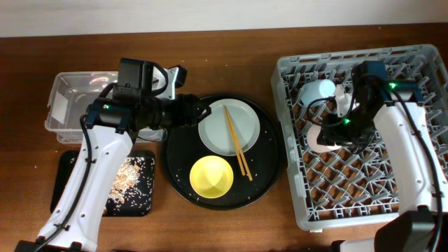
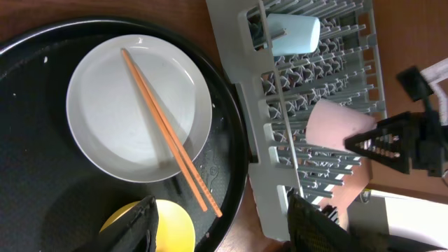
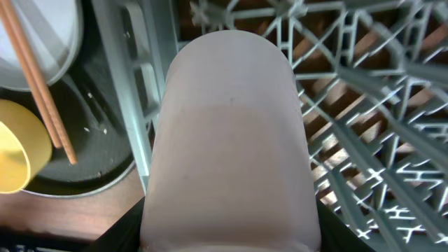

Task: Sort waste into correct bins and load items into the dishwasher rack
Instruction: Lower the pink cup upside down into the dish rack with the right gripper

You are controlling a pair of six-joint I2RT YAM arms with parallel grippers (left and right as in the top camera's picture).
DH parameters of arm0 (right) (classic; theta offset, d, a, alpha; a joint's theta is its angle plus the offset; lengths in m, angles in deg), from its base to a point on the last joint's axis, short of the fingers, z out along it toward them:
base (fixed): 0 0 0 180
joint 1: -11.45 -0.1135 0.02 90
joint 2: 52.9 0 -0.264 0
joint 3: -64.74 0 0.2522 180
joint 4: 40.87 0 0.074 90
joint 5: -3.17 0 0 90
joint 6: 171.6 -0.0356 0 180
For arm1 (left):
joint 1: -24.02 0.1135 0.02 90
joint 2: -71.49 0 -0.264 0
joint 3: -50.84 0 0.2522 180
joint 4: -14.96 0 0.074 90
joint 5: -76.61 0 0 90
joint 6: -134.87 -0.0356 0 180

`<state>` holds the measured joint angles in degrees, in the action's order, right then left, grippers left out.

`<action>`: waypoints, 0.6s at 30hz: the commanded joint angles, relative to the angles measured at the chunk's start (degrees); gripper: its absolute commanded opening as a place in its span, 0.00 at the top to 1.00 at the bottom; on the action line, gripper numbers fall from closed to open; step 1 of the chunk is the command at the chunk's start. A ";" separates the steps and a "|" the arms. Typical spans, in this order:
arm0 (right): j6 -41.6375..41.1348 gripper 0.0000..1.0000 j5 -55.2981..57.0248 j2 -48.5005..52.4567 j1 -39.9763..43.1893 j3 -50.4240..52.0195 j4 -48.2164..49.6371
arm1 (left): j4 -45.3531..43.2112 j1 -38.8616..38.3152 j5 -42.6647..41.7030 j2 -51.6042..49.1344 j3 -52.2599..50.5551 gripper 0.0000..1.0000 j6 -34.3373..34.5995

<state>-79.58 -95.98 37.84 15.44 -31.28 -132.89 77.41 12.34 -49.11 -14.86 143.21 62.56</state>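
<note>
- Loading step: right end effector [image 1: 340,131] is gripping pink cup [image 3: 231,140] over dishwasher rack [image 1: 413,63].
- Left end effector [image 2: 224,231] is hovering wide, empty.
- Next move is probably calling for seating the cup in the rack, then releasing.

Matt grey plastic rack [image 1: 350,192] — wooden chopsticks [image 1: 236,143], glossy pale plate [image 1: 213,129], perhaps ceramic; smooth pink cup [image 3: 231,140].

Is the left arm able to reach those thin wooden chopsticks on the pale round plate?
Probably yes. The left gripper sits open and empty at the edge of the pale round plate, and the thin wooden chopsticks lie uncovered across it, with nothing between them.
</note>
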 commanded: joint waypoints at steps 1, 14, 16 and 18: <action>0.46 0.61 -0.74 0.00 0.17 -4.28 -0.50 | 0.04 -0.17 0.20 0.55 0.17 0.41 -1.14; 0.46 0.61 -0.72 0.70 -1.77 3.15 4.42 | 0.02 -0.33 0.20 0.55 0.17 0.41 -1.11; 0.44 0.61 -0.72 0.72 -1.77 3.19 4.37 | 0.02 -0.33 0.20 0.55 0.17 0.42 -1.11; 0.44 0.61 -0.74 0.72 -1.77 3.50 4.24 | 0.02 -0.33 0.20 0.55 0.17 0.41 -1.11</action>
<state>-79.54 -96.17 38.15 14.02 -28.55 -128.67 77.41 12.34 -49.09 -14.86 143.21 62.54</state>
